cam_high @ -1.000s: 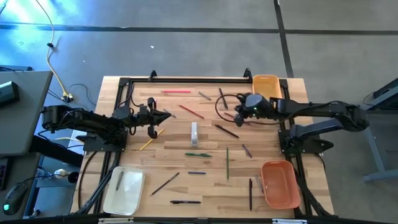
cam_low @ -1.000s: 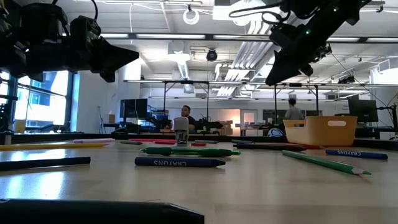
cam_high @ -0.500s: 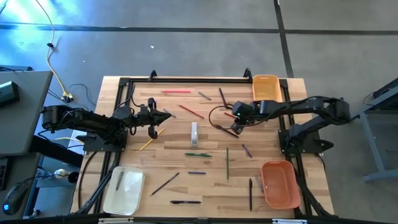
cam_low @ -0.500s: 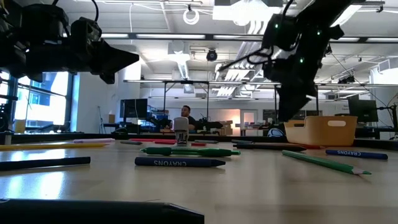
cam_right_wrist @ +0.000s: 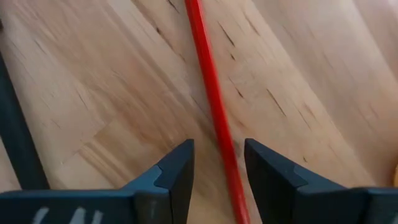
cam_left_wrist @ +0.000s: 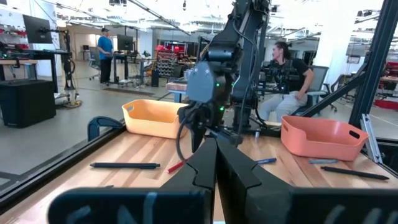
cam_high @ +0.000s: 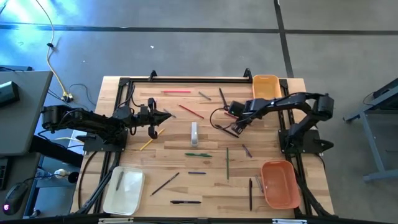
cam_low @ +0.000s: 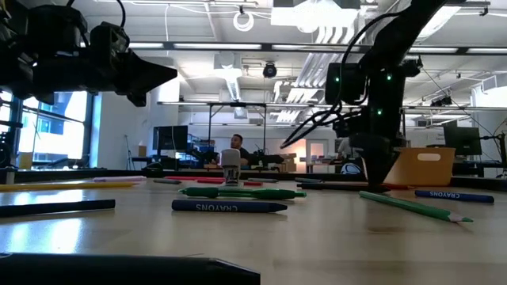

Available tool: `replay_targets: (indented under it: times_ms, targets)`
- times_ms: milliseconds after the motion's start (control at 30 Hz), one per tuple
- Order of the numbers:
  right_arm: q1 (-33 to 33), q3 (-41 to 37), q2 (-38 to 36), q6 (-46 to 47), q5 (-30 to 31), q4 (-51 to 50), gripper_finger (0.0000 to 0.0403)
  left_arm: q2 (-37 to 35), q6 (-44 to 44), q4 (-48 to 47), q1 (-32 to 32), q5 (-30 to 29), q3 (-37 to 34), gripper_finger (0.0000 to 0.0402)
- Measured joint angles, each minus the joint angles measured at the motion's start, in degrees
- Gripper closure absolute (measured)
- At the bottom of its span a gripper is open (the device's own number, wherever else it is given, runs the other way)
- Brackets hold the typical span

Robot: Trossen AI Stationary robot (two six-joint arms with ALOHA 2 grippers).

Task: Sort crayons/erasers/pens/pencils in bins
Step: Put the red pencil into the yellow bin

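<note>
Wooden table [cam_high: 174,158] below, with thin sticks scattered all over and three bins at the edges. Low over it, right gripper [cam_right_wrist: 216,163], fingers spread apart, gripping nothing yet. Right between those fingers, down on the wood, red pencil [cam_right_wrist: 210,93], running straight out ahead of the hand and a bit closer to one finger than the other. Off to one side of the hand, just past the outside of a finger, dark pen [cam_right_wrist: 17,134], not touching the pencil. Beyond the hand and close by, small yellow-orange bin [cam_high: 265,88]; farther off, orange bin [cam_high: 279,184]; far across the table, white bin [cam_high: 124,190]. Well apart, on the other side, left gripper [cam_high: 163,116], pressed shut, empty, waiting above the table. Looks like the step of coming down to pinch the pencil. Could go wrong in a few ways. Closing too high: pinching air and leaving the pencil behind. Closing off-centre: bumping the thin round stick with one finger first and rolling it away. Pushing down too hard: jamming fingertips into the wood. Drifting sideways: catching the pen too, or knocking it along. Grabbing near one end: tipping and dropping on the way to a bin. Best to go slowly, sit squarely over the stick, then squeeze.
</note>
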Motion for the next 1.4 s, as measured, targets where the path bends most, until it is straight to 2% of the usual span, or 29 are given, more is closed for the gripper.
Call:
replay_targets:
  times_ms: [233, 467, 600, 1000, 1400]
  targets:
    - [-1.47, -0.07, 0.82, 0.03, -2.90, 0.04, 0.0279, 0.00, 0.00, 0.01, 0.00, 0.00, 0.00, 0.0401]
    - [-1.82, -0.12, 0.93, 0.01, -6.20, 0.28, 0.0345, 0.00, -0.05, 0.02, 0.00, 0.00, 0.00, 0.0401]
    - [-1.73, -0.16, 0.99, 0.86, -5.94, 0.35, 0.0371, 0.00, -0.18, 0.03, 0.00, 0.00, 0.00, 0.0401]
    - [-1.73, -0.52, -1.49, 7.23, -6.54, 0.29, 0.0368, 0.00, -0.59, 0.03, 0.00, 0.00, 0.00, 0.0401]
    - [-1.62, -0.53, -14.14, 12.09, -6.90, -1.05, 0.0369, 0.00, -0.61, 0.05, -0.01, 0.02, 0.00, 0.0401]
